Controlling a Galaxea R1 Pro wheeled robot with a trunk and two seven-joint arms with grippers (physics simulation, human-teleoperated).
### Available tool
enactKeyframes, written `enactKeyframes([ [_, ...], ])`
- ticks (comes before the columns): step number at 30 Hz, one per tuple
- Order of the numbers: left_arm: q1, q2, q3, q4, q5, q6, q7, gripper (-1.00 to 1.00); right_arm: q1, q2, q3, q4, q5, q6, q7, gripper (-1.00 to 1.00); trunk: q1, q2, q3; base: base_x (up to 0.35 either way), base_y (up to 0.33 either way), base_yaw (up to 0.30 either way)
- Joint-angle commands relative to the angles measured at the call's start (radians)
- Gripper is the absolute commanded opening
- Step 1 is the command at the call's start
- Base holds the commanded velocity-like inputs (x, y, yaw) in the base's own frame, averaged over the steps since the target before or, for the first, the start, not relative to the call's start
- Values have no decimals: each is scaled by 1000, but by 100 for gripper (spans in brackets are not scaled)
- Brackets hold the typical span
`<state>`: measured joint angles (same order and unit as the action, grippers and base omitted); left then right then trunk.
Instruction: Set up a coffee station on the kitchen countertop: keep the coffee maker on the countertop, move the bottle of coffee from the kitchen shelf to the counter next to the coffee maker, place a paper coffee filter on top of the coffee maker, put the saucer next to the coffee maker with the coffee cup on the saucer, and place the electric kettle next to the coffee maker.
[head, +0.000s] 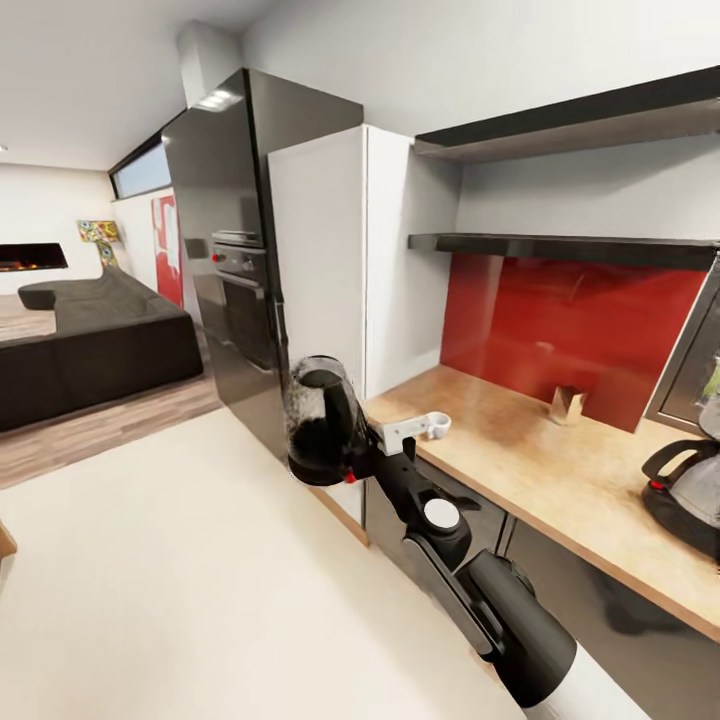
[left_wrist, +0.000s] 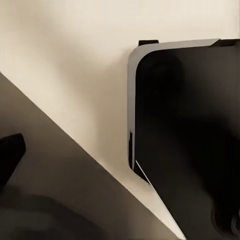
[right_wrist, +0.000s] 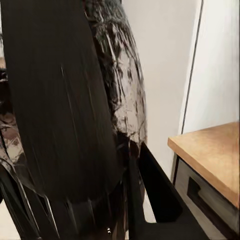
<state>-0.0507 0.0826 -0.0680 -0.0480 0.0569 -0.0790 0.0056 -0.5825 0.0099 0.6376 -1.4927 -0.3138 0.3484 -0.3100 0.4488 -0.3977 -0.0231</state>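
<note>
Head view: the right gripper (head: 352, 452) is clamped on the black handle of the electric kettle (head: 318, 420), carried in the air off the kitchen countertop's (head: 560, 480) near-left corner. Glass body, likely heavy and fragile; the handle is the sound place to hold. The coffee maker (head: 690, 490) stands at the counter's right end.
Left wrist view: dark panel; that gripper's state cannot be told.
Right wrist view: the kettle (right_wrist: 75, 125) close up, counter edge (right_wrist: 210, 155) beside it

coffee maker (head: 688, 490) — cut by frame edge | right hand (head: 352, 455) — in plain view beside electric kettle (head: 318, 420)
</note>
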Motion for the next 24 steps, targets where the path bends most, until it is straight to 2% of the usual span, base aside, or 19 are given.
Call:
enactKeyframes([
  [1, -1, 0, -7, 0, 6, -4, 1, 100, -2, 0, 2, -1, -5, 3, -9, -100, 1, -2, -2, 331, 16, -272],
  [12, -1, 0, -7, 0, 6, -3, 1, 100, -2, 0, 2, -1, -5, 3, -9, -100, 1, -2, -2, 300, 143, -271],
  [18, -1, 0, -7, 0, 6, -4, 1, 100, -1, 1, 2, -1, -5, 3, -9, -100, 1, -2, -2, 43, 27, -257],
  [24, -1, 0, -7, 0, 6, -4, 1, 100, -1, 1, 2, -3, -7, 2, -9, -100, 1, -2, -2, 1, 1, -36],
])
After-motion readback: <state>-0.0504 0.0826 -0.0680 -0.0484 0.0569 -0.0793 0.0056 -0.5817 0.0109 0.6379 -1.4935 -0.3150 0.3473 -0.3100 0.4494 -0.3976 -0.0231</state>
